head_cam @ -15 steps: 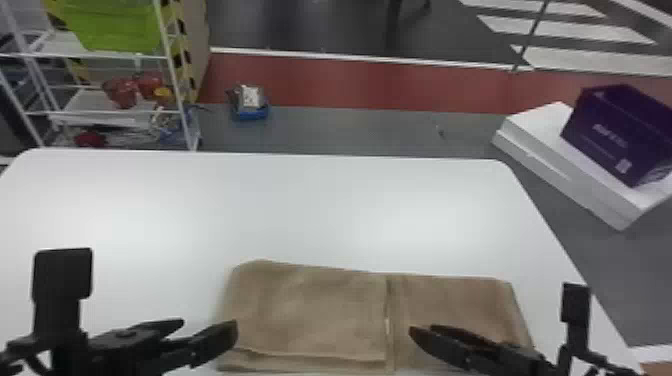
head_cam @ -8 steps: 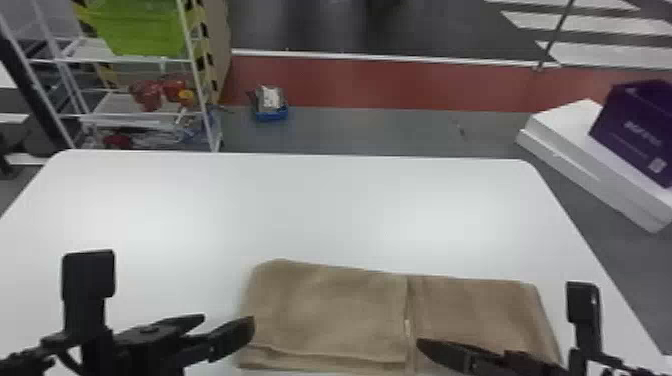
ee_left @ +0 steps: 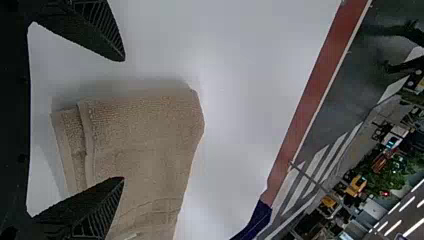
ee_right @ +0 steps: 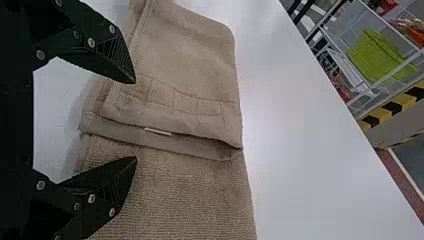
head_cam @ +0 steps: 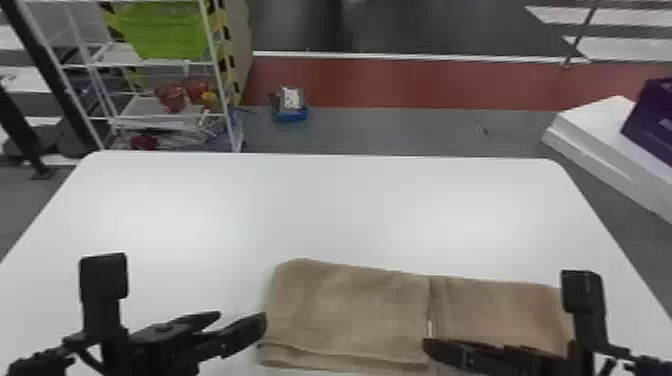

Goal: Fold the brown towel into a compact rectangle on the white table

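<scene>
Beyond the far left corner of the white table (head_cam: 350,200), a white wire rack (head_cam: 220,95) is holding a green basket (head_cam: 165,30) and red pots (head_cam: 171,96); a small blue box (head_cam: 291,117) is sitting on the floor past the far edge, and a purple box (head_cam: 655,120) is resting on white slabs (head_cam: 590,120) off the right edge. The brown towel (head_cam: 350,310) is lying toward the near edge, reaching toward the right one. The left gripper (head_cam: 242,317) is hovering at its left end, the right gripper (head_cam: 465,352) above its near side, partly hiding it; both are holding their fingers spread, gripping nothing. The towel's left part is lying doubled in layers, its stitched hem and white tag (ee_right: 158,131) showing beside the lower, fuzzy right part.
</scene>
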